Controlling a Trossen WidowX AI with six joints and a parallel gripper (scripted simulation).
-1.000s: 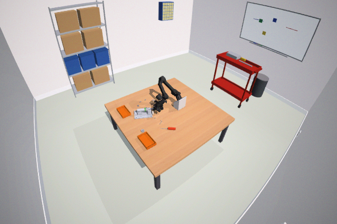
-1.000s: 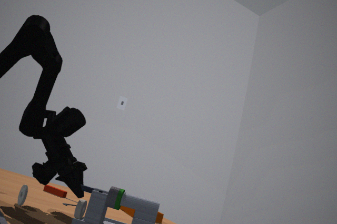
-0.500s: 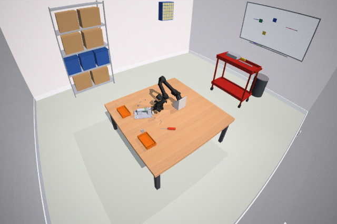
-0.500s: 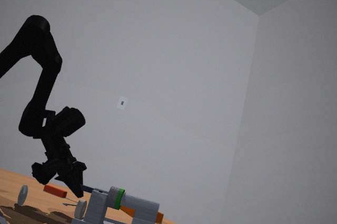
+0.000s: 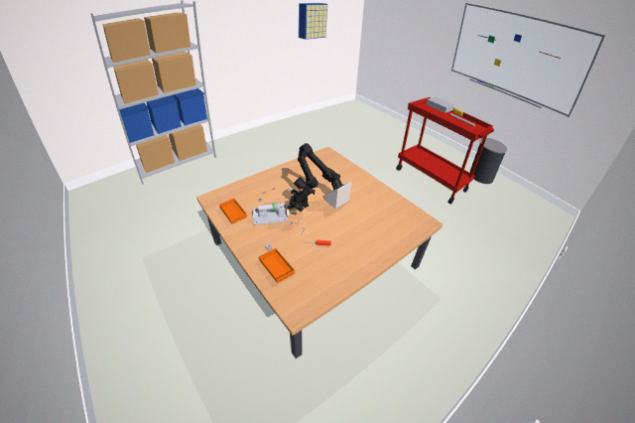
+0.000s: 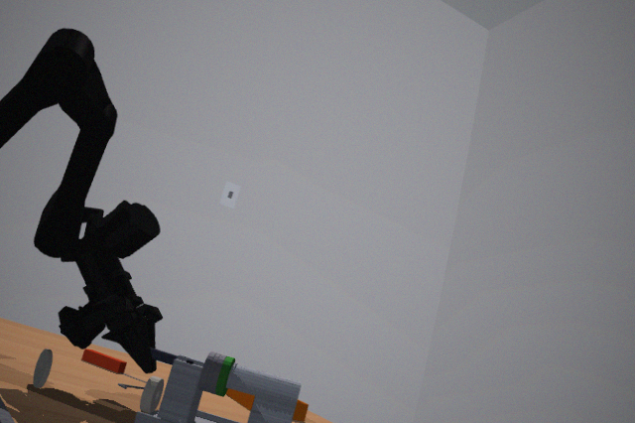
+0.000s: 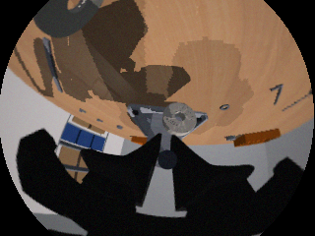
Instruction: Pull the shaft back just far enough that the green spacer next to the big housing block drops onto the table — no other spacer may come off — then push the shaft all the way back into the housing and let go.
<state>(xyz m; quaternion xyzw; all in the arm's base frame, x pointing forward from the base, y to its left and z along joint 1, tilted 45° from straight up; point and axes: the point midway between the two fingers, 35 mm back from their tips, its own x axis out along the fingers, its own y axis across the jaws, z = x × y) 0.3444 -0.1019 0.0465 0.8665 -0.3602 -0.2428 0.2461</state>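
Note:
My gripper (image 6: 152, 353) (image 7: 166, 137) is shut on the dark shaft (image 6: 165, 355) (image 7: 167, 159), at its outer end. The shaft runs into the upright support block (image 6: 179, 387) of the grey fixture. Beyond that block, a grey spacer part (image 6: 210, 372) and the green spacer (image 6: 225, 375) (image 5: 274, 206) sit in line with the shaft. The green spacer touches the round front of the big housing block (image 6: 269, 386) and is up off the table. The shaft inside the spacers is hidden. The green spacer is not visible in the wrist view.
A pale round disc (image 6: 152, 394) (image 7: 179, 119) stands by the support block. Another disc (image 6: 43, 368) stands farther left. Orange trays (image 5: 232, 211) (image 5: 276, 265) and a red screwdriver (image 5: 322, 242) lie on the table (image 5: 358, 254). A white panel (image 5: 340, 195) stands near the arm.

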